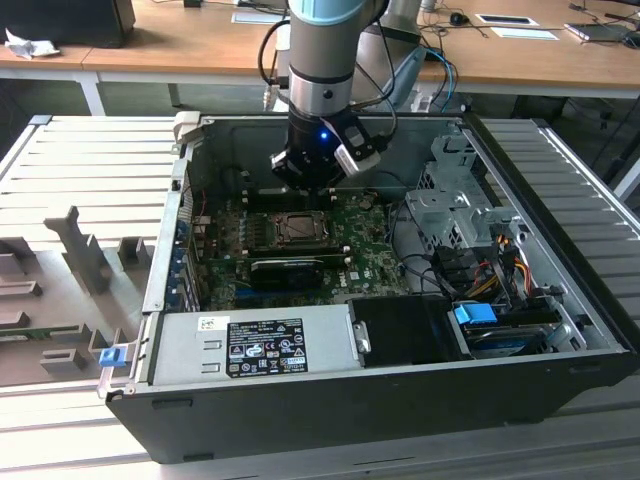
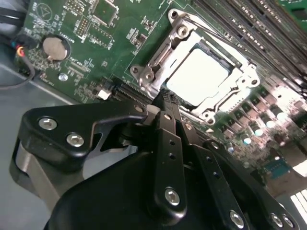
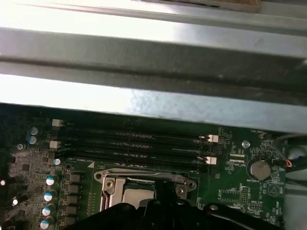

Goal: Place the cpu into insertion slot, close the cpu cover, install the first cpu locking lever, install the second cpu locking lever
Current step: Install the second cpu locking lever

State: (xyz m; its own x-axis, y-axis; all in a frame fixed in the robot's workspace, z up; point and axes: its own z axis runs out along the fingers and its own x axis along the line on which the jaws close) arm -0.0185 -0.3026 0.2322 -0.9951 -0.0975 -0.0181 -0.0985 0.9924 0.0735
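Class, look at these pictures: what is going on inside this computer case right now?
A robot arm is working over the motherboard of an open computer case. Its gripper sits low beside the insertion slot, fingers pressed together at the socket's edge with nothing visibly between them. The cpu already lies in the slot, its pale metal top showing through the window of the cpu cover, which appears to lie down around it.
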